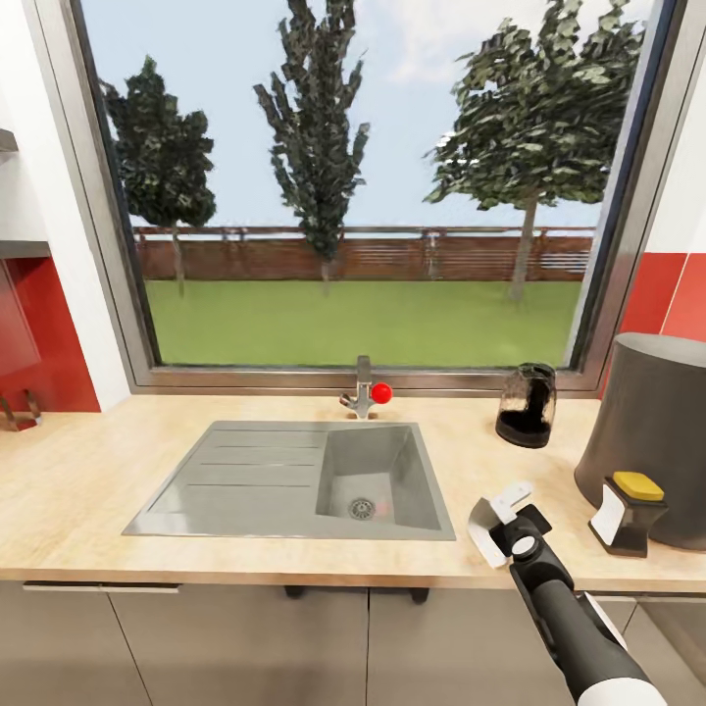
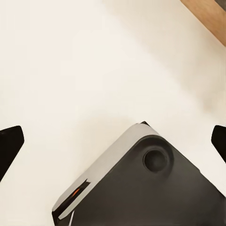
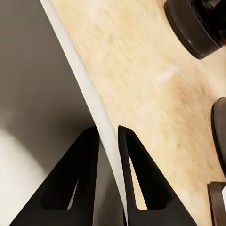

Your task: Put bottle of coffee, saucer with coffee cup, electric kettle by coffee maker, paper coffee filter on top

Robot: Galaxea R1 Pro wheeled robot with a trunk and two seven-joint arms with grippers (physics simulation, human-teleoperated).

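Note:
The charcoal coffee maker (image 1: 652, 446) stands at the right end of the beige kitchen countertop (image 1: 88, 490). The dark bottle of coffee (image 1: 630, 512), with its yellow cap, stands right in front of the coffee maker. The glass electric kettle (image 1: 527, 404) is behind and to the left, near the window sill; its black base (image 3: 193, 28) shows in the right wrist view. My right gripper (image 1: 502, 522) hovers over the counter just right of the sink, shut on the thin rim of the white saucer (image 3: 89, 89), which it holds on edge (image 1: 483, 531). My left gripper (image 2: 114, 143) is open over pale floor.
A grey sink (image 1: 245, 471) with a drainboard fills the counter's middle, and a faucet with a red knob (image 1: 380, 393) stands behind it. A large window rises at the back. The left wrist view looks down on my dark base (image 2: 155, 188).

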